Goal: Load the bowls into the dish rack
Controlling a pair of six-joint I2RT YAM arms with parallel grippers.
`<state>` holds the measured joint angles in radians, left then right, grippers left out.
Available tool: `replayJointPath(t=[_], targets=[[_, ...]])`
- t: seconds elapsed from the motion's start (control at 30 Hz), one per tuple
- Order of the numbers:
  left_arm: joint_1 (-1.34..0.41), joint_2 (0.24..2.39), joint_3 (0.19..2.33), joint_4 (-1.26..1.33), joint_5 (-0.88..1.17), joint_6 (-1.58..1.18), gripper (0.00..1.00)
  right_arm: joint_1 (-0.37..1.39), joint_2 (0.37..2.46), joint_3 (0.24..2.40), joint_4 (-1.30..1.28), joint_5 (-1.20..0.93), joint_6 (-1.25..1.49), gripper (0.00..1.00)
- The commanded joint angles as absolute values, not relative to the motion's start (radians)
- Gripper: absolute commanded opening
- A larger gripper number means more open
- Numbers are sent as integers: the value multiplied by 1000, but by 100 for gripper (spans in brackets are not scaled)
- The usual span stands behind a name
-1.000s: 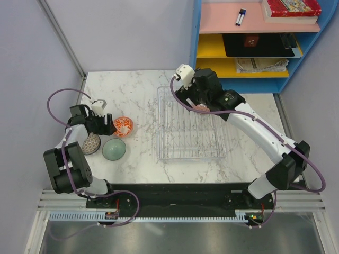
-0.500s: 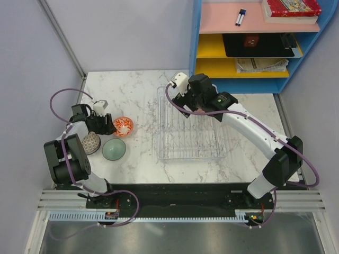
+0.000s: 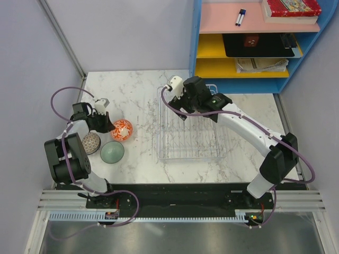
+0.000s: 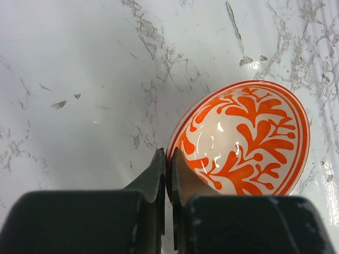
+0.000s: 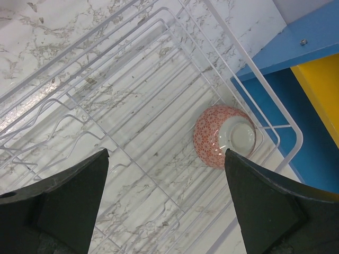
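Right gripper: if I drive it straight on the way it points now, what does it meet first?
Probably the wire floor of the silver-white dish rack; the open right gripper aims there. The upturned red-patterned ceramic bowl sits just beside that line, depth unclear.

White marble surface (image 3: 137, 95), and on its right half sits the wire dish rack (image 3: 159, 127). Over on the left, three bowls close together: orange-patterned bowl (image 3: 122, 129) upright, pale green bowl (image 3: 112, 152) upright, brown-patterned bowl (image 3: 91, 143) upside down just beside it.
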<state>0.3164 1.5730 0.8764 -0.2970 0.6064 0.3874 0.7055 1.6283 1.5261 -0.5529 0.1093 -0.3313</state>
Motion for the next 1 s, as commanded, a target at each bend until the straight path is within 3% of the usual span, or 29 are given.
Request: replayJointPath(t=[0.0, 0.23, 0.43, 0.67, 0.97], targets=[[304, 1545, 962, -284, 643, 373, 2, 713, 1655, 1523, -503, 104, -290, 98], [226, 1505, 1058, -282, 834, 351, 2, 710, 1692, 1528, -443, 2, -140, 98], [115, 1448, 1106, -255, 997, 290, 2, 663, 1709, 1529, -433, -299, 0, 98], [-31, 1301, 1002, -149, 1011, 270, 2, 557, 1717, 1465, -327, -684, 195, 98], [-46, 1256, 982, -118, 980, 264, 2, 471, 1723, 1318, 41, -1051, 519, 97]])
